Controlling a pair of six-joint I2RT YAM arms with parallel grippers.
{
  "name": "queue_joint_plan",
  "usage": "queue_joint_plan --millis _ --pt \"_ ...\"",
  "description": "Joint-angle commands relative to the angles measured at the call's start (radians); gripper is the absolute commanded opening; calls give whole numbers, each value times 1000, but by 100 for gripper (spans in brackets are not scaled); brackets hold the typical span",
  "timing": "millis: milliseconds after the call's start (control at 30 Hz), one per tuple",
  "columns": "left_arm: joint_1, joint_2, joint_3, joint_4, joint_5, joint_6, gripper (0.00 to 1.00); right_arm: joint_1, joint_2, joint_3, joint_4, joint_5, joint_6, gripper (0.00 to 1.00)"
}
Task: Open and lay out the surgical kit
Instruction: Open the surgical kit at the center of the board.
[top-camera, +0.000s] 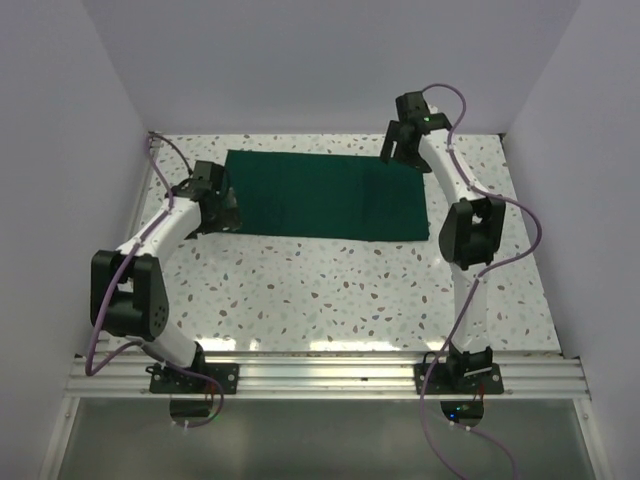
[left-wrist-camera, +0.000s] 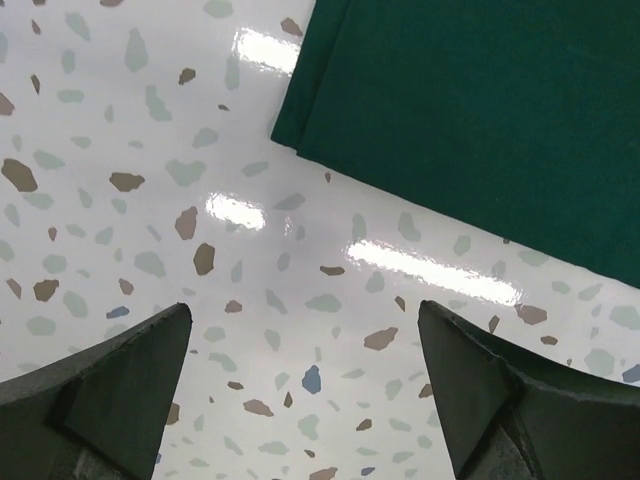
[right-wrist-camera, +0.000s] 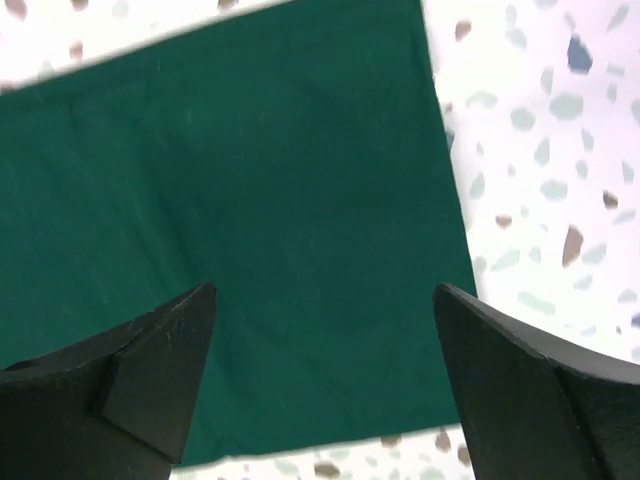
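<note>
Dark green drape (top-camera: 322, 195) spread flat, rectangular, on table's far half.

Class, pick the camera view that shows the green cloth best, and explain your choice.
The top view is best. It shows almost the whole green cloth lying flat on the table, with only its corners near the arms partly covered. The left wrist view catches just one corner with its layered edge. The right wrist view shows one end, slightly blurred.

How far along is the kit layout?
Done: the green drape lies flat on the table. In hand: nothing; the left claw, by its left corner, and the right claw, above its right end, are open and empty. Left: its edge looks doubled; nothing else of the kit shows.
</note>
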Motion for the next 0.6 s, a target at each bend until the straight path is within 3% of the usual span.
queue_joint_plan --millis 0,133,467,567 --pt "-2 -66 -20 8 60 -35 99 -56 98 167 25 12 26 92" --pt "-2 -101 -32 -15 66 -38 98 -98 177 221 63 -9 33 81" --pt "-4 -138 -51 -72 67 -88 96 -153 312 299 100 6 33 69" --pt "-4 -154 -74 -76 70 -105 96 -159 338 311 105 -6 33 61"
